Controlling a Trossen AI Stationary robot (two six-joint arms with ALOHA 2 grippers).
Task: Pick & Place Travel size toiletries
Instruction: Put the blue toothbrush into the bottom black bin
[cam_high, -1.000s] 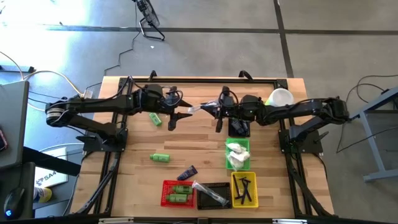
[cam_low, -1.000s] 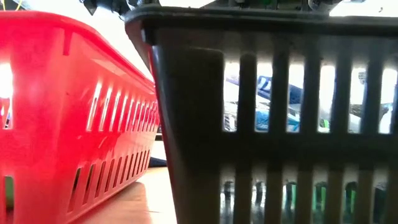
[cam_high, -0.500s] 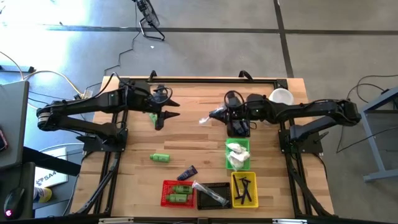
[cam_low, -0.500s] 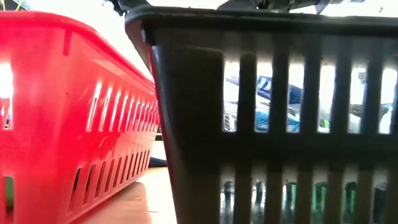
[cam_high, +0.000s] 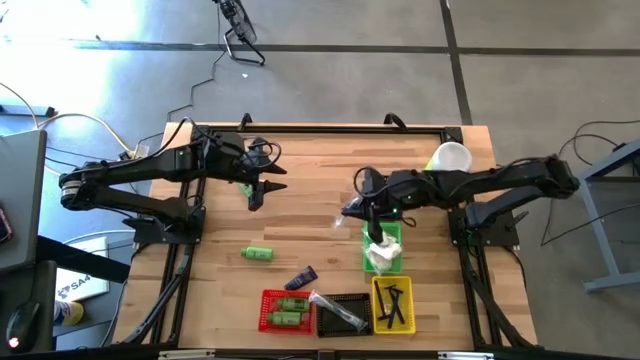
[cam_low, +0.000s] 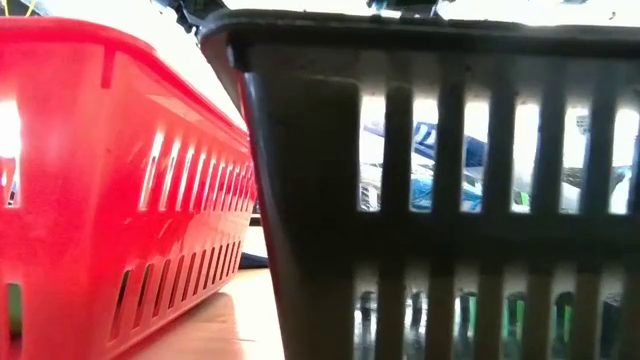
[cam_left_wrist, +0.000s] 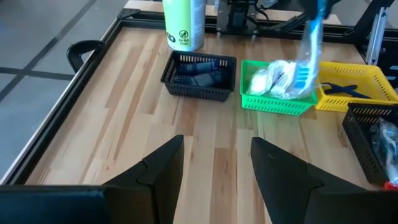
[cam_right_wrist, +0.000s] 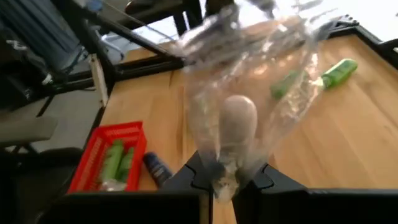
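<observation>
Right now I have a clear-wrapped toothbrush (cam_right_wrist: 242, 93) pinched in the right gripper (cam_high: 352, 212), near the middle of the high view, just left of the green basket (cam_high: 394, 236). The wrapper hangs from the shut fingers, clear of the table (cam_high: 300, 220). So I judge this the carry step. The toothbrush's home looks to be the black basket (cam_high: 345, 300) at the bottom centre, where another wrapped one already lies. Next I must swing down-frame over it, lower, then release. The left gripper (cam_high: 258, 192) waits in the upper left, fingers apart and empty, by a green bottle (cam_left_wrist: 183, 23).
</observation>
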